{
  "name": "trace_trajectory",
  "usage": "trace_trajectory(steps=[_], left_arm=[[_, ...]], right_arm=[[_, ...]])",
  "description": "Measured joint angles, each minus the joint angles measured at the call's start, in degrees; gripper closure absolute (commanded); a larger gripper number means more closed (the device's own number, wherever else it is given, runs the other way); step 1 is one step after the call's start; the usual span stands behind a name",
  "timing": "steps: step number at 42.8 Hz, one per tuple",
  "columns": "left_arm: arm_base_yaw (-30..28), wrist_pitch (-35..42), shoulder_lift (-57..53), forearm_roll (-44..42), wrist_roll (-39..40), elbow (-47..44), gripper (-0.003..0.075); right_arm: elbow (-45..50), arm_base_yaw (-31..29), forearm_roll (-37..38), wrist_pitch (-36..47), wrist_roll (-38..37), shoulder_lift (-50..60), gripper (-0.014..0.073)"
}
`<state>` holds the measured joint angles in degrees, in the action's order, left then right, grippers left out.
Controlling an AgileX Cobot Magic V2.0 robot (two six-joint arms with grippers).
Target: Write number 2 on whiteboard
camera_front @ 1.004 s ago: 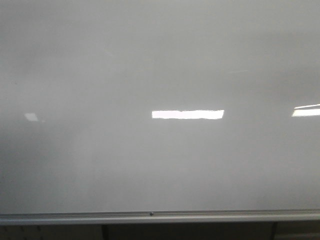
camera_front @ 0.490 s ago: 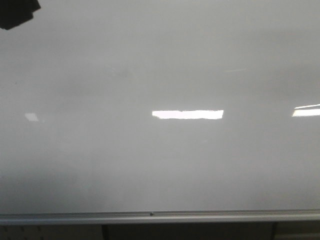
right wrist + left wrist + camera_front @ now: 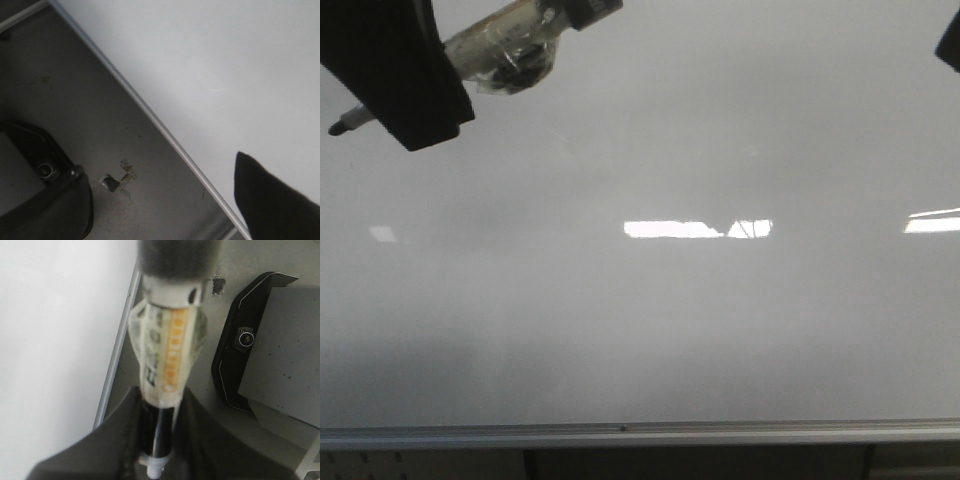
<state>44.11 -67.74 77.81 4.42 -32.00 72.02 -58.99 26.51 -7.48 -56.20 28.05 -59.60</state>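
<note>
Left claw (image 3: 156, 440) is clamped on a marker (image 3: 167, 365); from its wrist camera I see both dark, matte fingers (image 3: 120, 440) pressing the barrel from either side. Barrel is wrapped in crinkled clear tape over an orange label strip; print on it is too blurred for me to read. White tip pokes out between the fingers, and a black cap-like end sits at the far end of the barrel, out of focus.

From the front camera the left claw (image 3: 395, 65) shows as a black block at the upper left corner, with the marker (image 3: 505, 40) lying slantwise across it, dark tip at the left, taped body glinting.

Right claw: two dark fingers show in its wrist camera, and a black corner at the upper right edge of the front view, and it is apart.

Beyond both, the whiteboard (image 3: 640, 330) fills the front view: glossy, white-grey, with bright rectangular light reflections (image 3: 695, 229). A silver-grey metal rail (image 3: 640, 434) runs along its bottom edge. I see no drawn digit on its surface.
</note>
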Motion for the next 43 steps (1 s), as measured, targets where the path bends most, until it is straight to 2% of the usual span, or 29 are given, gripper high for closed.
trace_trajectory(steps=[14,18,38,40,43], left_arm=[[0.0,1.33,0.0,4.77,-6.23,0.0,0.0699],[0.0,1.49,0.0,5.53,-7.68,0.04,0.0699],[0.0,2.83,0.0,6.31,-8.33,0.04,0.0699],[0.0,2.83,0.0,6.31,-8.33,0.04,0.0699],[0.0,2.83,0.0,6.39,-8.33,0.04,0.0699]], right_arm=[[-7.38,1.6,-22.43,-5.3,25.93,-7.39,-0.0017],[-8.77,1.72,-25.93,-5.51,29.65,-8.7,-0.0017],[-14.36,9.23,-26.02,-3.14,31.19,-16.98,-0.0012],[-14.77,9.37,-26.02,-3.01,31.19,-17.42,0.0019],[-14.85,9.5,-26.02,-2.94,31.19,-17.64,0.0131]])
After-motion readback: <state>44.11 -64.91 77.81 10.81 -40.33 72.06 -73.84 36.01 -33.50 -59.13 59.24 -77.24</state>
